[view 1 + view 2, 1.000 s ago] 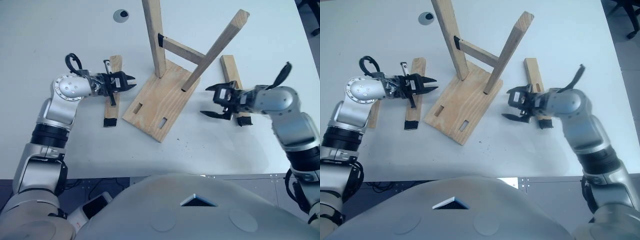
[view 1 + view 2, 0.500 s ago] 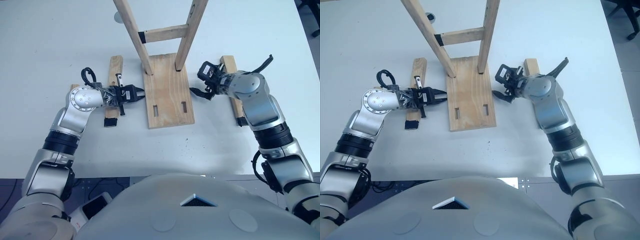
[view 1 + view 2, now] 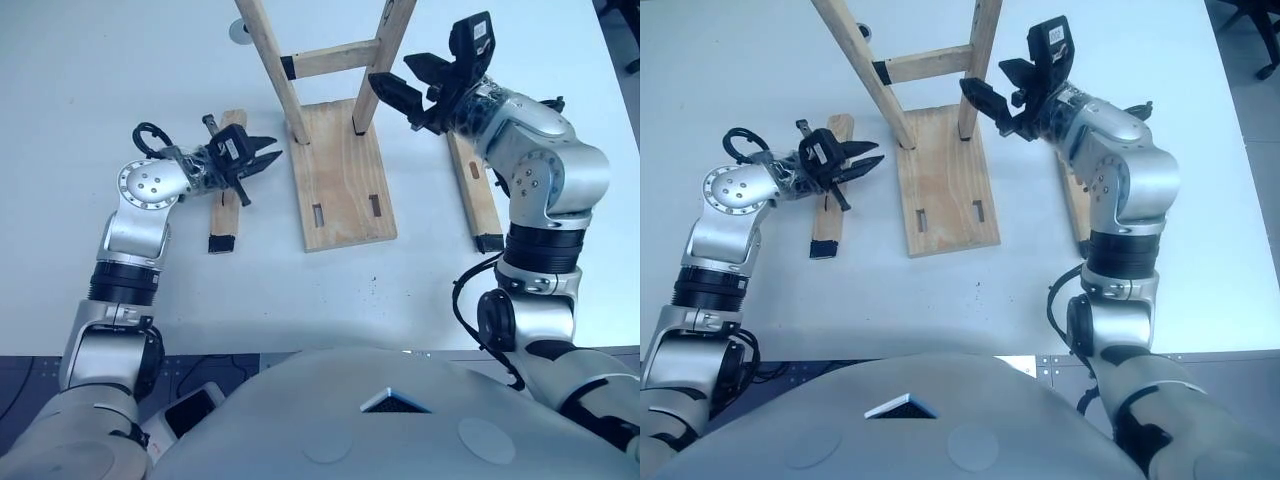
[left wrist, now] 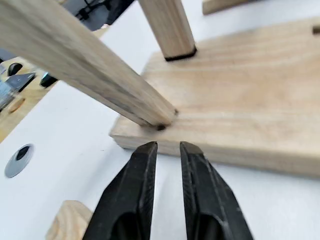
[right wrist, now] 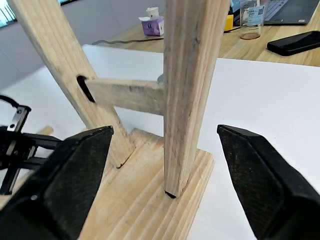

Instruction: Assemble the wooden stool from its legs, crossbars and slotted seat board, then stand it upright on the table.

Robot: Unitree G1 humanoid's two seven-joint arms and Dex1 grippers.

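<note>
Lying flat on the white worktop (image 3: pixel 120 60), the seat board (image 3: pixel 340 175) holds two upright legs (image 3: pixel 273 70) in its far slots, joined by a crossbar (image 3: pixel 330 62). One loose leg (image 3: pixel 222 220) lies to its left and another loose piece (image 3: pixel 475 195) to its right. The left jaws hover over the gap between the left loose leg and the seat board, and the right jaws are raised beside the right-hand upright.

From the left wrist, the left jaws stand a narrow gap apart, gripping nothing, aimed at the board's corner.

From the right wrist, the right jaws are spread wide on either side of one upright, touching nothing.

White table (image 3: pixel 90 70) with a round grommet (image 4: pixel 19 160), wooden desk (image 5: pixel 250 52) beyond it.
</note>
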